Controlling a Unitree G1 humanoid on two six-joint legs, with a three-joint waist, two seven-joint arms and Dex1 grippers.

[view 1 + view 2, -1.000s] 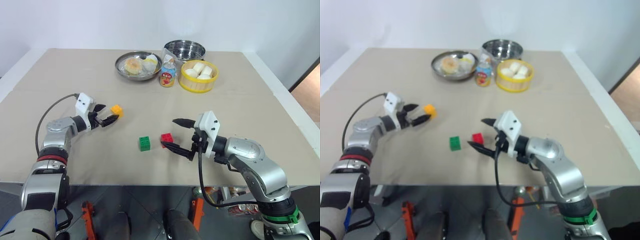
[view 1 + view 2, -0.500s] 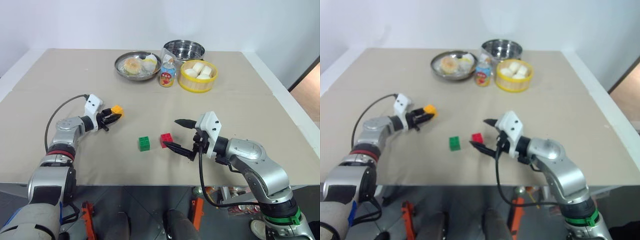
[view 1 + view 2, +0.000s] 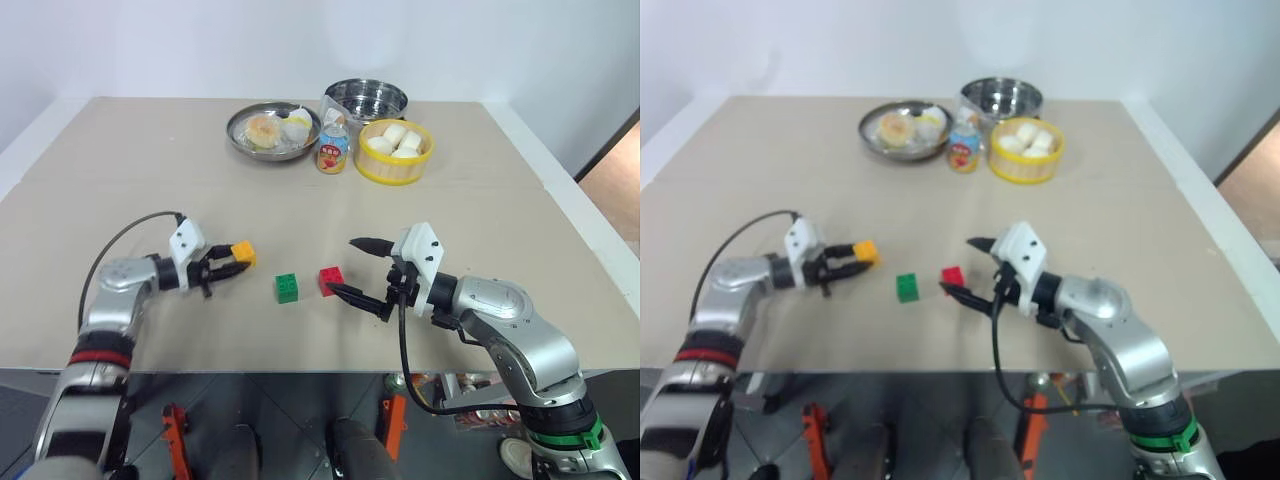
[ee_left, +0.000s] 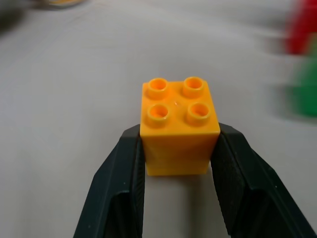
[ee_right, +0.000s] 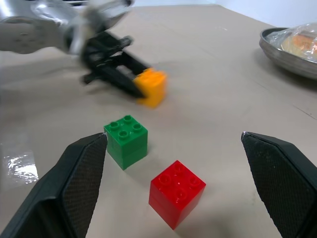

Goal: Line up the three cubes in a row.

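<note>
right end effector (image 3: 358, 268): fingers spread wide, nothing between them, hovering low over the surface (image 3: 480, 215) just right of the red cube.
red cube (image 3: 332, 281): sits flat on the surface, studs up, just in front of the right end effector's lower finger, not touching as far as I can see. Right wrist view has it between the two open fingers, nearer than the green one.
green cube (image 3: 287, 287): flat on the surface, studs up, just left of the red cube with a small gap; the two already read as a short row.
left end effector (image 3: 225, 262): fingers closed on the yellow cube, pinching its two opposite flat sides low down, studs up.
yellow cube (image 3: 243, 254): at the left fingertips, left of the green cube and a bit farther back, near but apart. Can't tell if it's lifted or resting on the surface.
handling: looks like hard, light, stiff plastic; smooth sides, so probably slippery if pinched off-centre. Flat side faces are the place to grip, not the studs. Won't crush, likely to skid if nudged.
far side: metal plate of food (image 3: 273, 131), small bottle (image 3: 333, 152), yellow bowl of buns (image 3: 398, 152), steel bowl (image 3: 367, 101), all well clear of the cubes.
</note>
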